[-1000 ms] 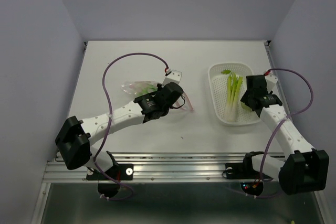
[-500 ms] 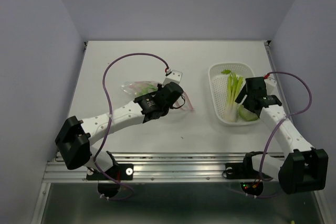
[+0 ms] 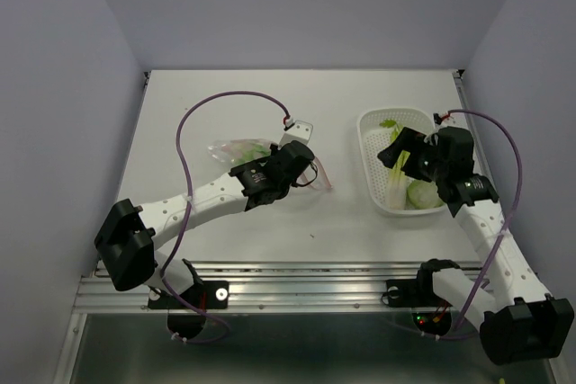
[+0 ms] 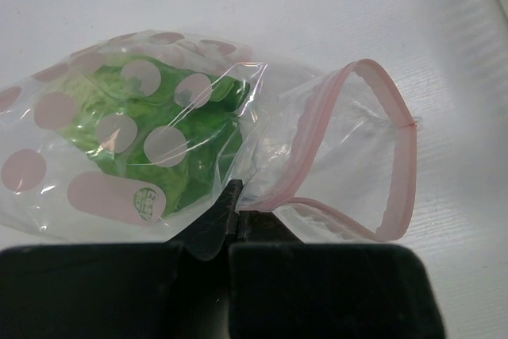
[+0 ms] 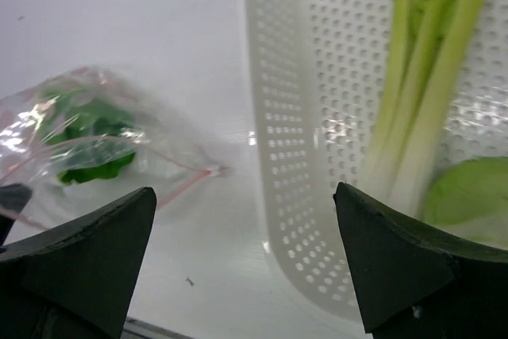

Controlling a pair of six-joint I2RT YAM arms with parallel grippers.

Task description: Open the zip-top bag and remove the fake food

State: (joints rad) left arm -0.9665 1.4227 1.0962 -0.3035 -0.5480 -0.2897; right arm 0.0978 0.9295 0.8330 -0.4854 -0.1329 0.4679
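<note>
The zip-top bag (image 4: 119,140) lies on the table left of centre, its pink zip strip (image 4: 401,164) gaping open toward the tray. A green leafy piece of fake food (image 4: 186,136) is still inside. My left gripper (image 4: 236,196) is shut on the bag's lip beside the zip strip, and shows at the bag's mouth in the top view (image 3: 309,174). My right gripper (image 5: 242,236) hangs open and empty above the left rim of the white tray (image 5: 278,117), facing the bag (image 5: 87,125). In the tray lie yellow-green stalks (image 5: 421,101) and a pale round piece (image 5: 468,188).
The white perforated tray (image 3: 371,177) stands right of centre, with the right arm reaching over it. A purple cable (image 3: 193,119) loops above the table over the left arm. A small white bracket (image 3: 297,128) sits on the left arm's wrist. Walls close in the table on three sides.
My right gripper opened wide, left the pale round piece in the tray, then rose and swung left toward the tray's rim. The left gripper and the bag stayed put.
</note>
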